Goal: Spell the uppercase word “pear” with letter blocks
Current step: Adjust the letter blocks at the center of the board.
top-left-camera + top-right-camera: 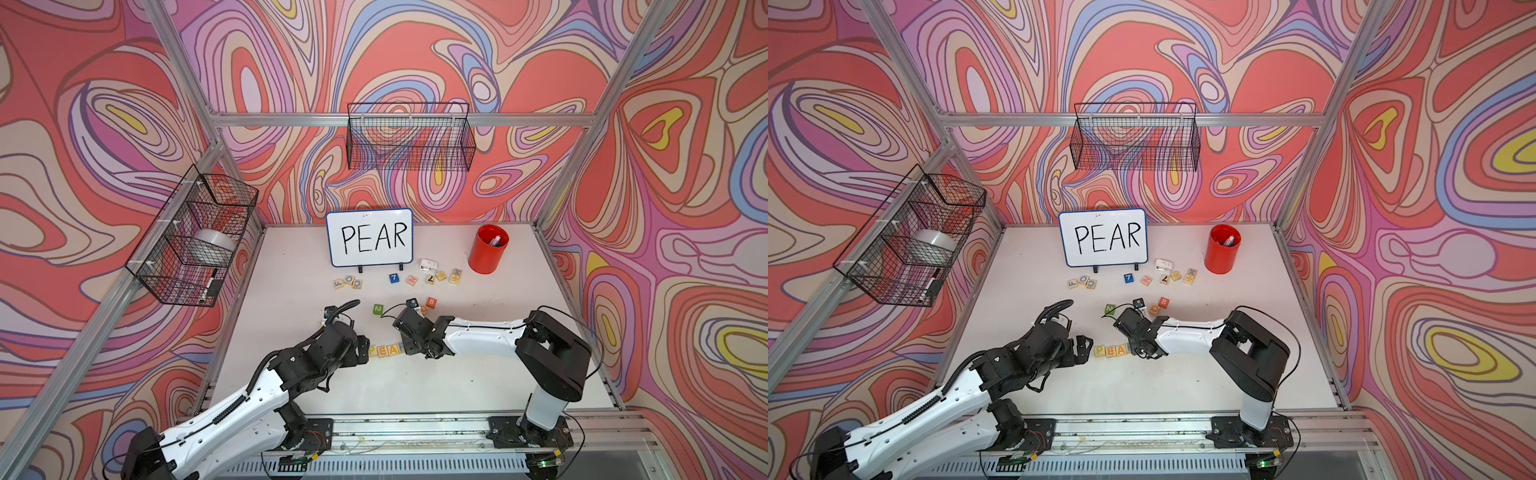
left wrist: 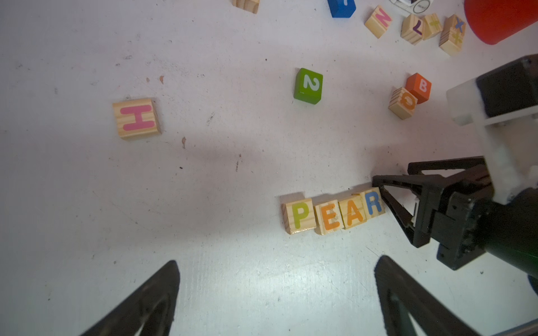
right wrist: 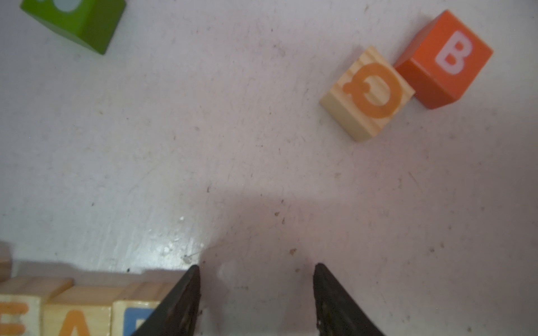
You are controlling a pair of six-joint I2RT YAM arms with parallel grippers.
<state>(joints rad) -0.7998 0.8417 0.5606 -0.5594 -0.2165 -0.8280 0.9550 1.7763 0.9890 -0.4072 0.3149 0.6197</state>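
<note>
A whiteboard (image 1: 370,237) lettered PEAR is stood upright at the back of the white table (image 1: 457,382). A red cup (image 1: 487,249) is set to its right, and a small white object (image 1: 428,264) is laid between them. A row of three wooden blocks (image 1: 348,283), lettered F, O, C, is lined up before the board. A blue block (image 1: 394,278) marked 7 and a cluster of wooden blocks (image 1: 442,276) are scattered toward the cup. A green block (image 2: 308,85) marked 2 is set alone. An orange block (image 2: 419,87) marked B is touched by a Q block (image 2: 403,102). An H block (image 2: 136,117) is laid well apart. A back basket (image 1: 409,137) of wire is hung on the far wall. In a side basket (image 1: 166,257), a white bowl and a black marker (image 1: 210,286) are kept.
</note>
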